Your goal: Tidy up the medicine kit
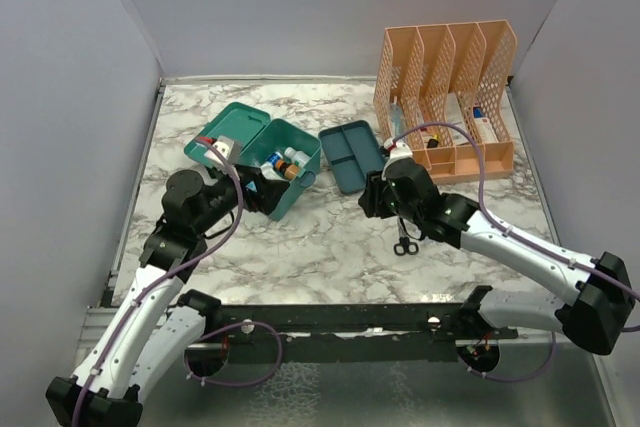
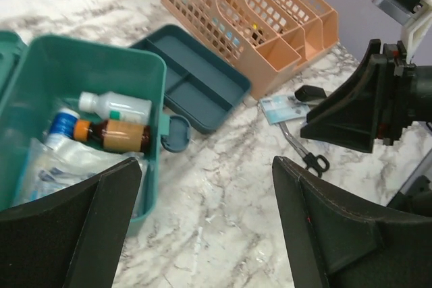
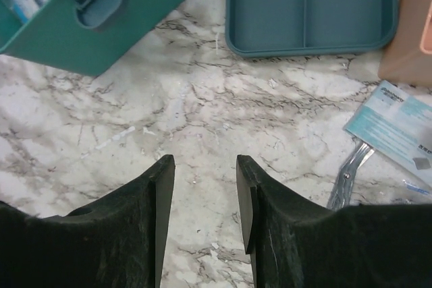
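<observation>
The teal medicine kit (image 1: 283,172) stands open at centre left, its lid (image 1: 227,130) tipped back. Inside it, the left wrist view shows a white bottle (image 2: 116,105), a brown bottle (image 2: 116,135) and clear packets. The matching divided insert tray (image 1: 350,157) lies empty on the table to the kit's right; it also shows in the left wrist view (image 2: 196,75) and the right wrist view (image 3: 310,5). My left gripper (image 2: 206,166) is open and empty, beside the kit's front right corner. My right gripper (image 3: 204,161) is open and empty over bare marble, just in front of the tray.
A tall peach lattice file organizer (image 1: 445,97) stands at the back right with boxes in it. Black-handled scissors (image 1: 405,237) and a light blue sachet (image 3: 398,126) lie on the marble near my right gripper. Grey walls close in the table.
</observation>
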Robot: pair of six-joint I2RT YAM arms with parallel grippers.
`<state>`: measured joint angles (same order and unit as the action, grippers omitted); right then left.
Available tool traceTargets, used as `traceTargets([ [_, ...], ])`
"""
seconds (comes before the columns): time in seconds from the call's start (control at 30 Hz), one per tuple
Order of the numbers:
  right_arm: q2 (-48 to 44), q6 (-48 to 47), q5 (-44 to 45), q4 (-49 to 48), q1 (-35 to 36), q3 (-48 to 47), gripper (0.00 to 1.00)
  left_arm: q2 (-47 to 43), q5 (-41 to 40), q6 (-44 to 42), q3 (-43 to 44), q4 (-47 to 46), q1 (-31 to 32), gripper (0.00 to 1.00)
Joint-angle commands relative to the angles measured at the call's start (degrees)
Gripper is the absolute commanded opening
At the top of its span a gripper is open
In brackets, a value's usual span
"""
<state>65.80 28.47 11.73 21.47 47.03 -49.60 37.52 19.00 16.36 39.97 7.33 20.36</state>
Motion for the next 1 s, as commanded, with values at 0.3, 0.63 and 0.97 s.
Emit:
traceTargets([
  [0.3, 14.4, 5.2, 14.5, -3.1, -0.7, -5.3, 0.39, 6.2, -1.8, 12.9, -4.0, 2.4, 0.0, 0.7],
  [0.63, 20.9, 6.4, 14.3, -7.1, -0.9, -8.2, 0.38, 9.0, 2.7, 14.7, -6.3, 3.0, 0.0, 0.53],
  [0.97, 26.5, 6.2, 13.9, -8.4, -3.1, -10.8, 0.38, 17.5, 8.9, 17.0, -6.8, -2.5, 0.0, 0.51],
])
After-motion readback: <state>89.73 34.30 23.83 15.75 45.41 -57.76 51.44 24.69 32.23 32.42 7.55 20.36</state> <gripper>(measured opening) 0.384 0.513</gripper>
